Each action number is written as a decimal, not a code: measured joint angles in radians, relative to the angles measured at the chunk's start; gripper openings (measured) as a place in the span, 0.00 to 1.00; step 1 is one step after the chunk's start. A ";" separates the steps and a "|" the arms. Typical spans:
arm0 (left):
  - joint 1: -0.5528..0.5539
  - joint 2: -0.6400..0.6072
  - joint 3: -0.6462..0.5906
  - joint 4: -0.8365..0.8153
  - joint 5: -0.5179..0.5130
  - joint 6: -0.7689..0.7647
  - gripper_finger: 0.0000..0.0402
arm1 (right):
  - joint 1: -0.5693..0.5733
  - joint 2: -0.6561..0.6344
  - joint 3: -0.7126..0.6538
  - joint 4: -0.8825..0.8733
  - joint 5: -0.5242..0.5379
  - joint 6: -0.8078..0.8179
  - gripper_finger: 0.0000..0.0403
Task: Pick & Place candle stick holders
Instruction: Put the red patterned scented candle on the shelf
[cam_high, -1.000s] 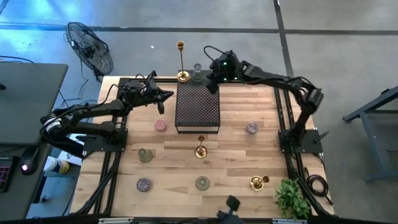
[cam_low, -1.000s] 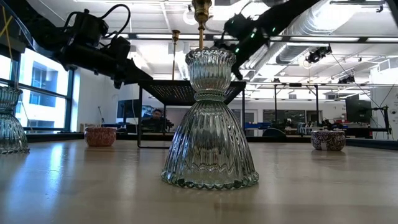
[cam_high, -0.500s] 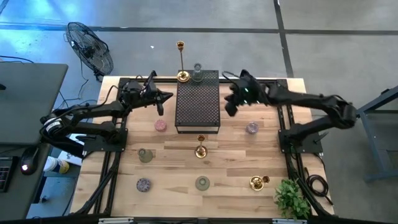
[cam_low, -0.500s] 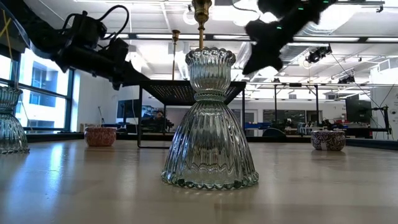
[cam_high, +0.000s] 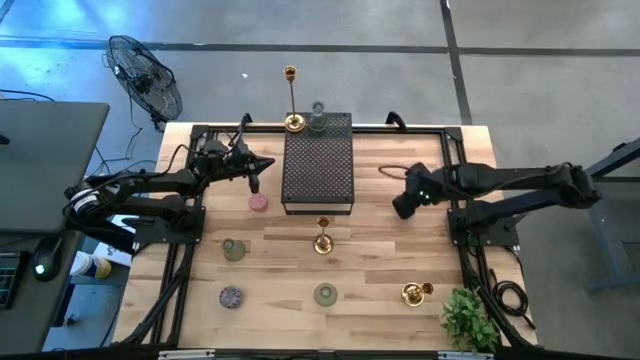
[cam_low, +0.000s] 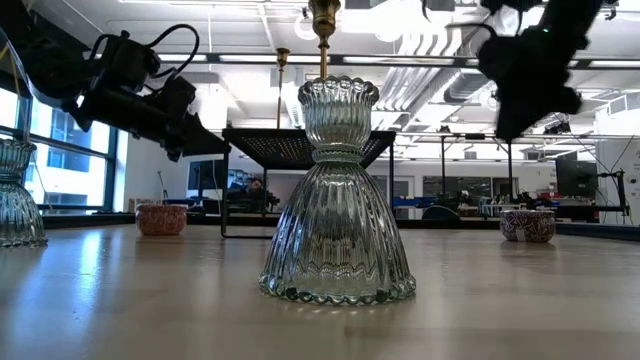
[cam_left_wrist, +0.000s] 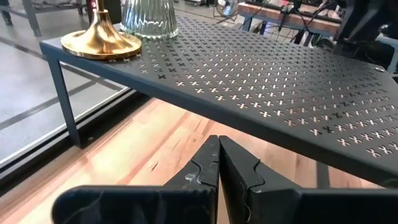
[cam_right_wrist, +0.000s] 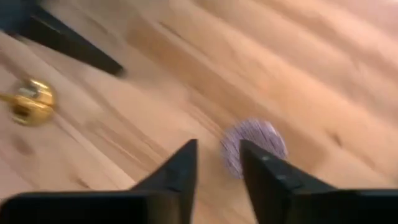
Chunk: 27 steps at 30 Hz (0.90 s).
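My right gripper (cam_high: 403, 208) hangs open over the table's right half, just above a stubby purple cup (cam_right_wrist: 254, 144) that the arm hides in the high view. My left gripper (cam_high: 262, 165) is shut and empty, left of the dark dotted box (cam_high: 319, 165). A tall gold candlestick (cam_high: 291, 100) and a clear glass holder (cam_high: 317, 116) stand on the box's far end. On the table stand a pink cup (cam_high: 258, 202), a gold candlestick (cam_high: 322, 238), two greenish glass holders (cam_high: 234, 249) (cam_high: 325, 294) and a grey-purple cup (cam_high: 231, 296). Another gold holder (cam_high: 415, 292) stands upright.
A leafy plant (cam_high: 468, 318) stands at the near right corner. The dotted box stands on thin legs at the table's far middle, with room beneath it (cam_left_wrist: 155, 130). Bare wood lies between the holders. A fan (cam_high: 143, 75) stands beyond the far left corner.
My right gripper has swung from the box's far end toward the table's right and near edges and gone down, to just above the purple cup. My left gripper has drawn back a little toward the left edge and dipped slightly. No holder has moved.
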 joint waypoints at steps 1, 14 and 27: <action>0.000 0.000 0.000 0.001 0.000 0.000 0.00 | 0.012 0.014 0.000 -0.036 0.005 0.041 0.37; 0.000 0.000 0.000 -0.008 0.036 0.006 0.00 | 0.027 0.226 0.000 -0.023 -0.003 0.192 0.84; 0.000 0.000 0.000 -0.015 0.081 0.008 0.00 | -0.018 0.227 -0.140 0.109 0.029 0.128 0.83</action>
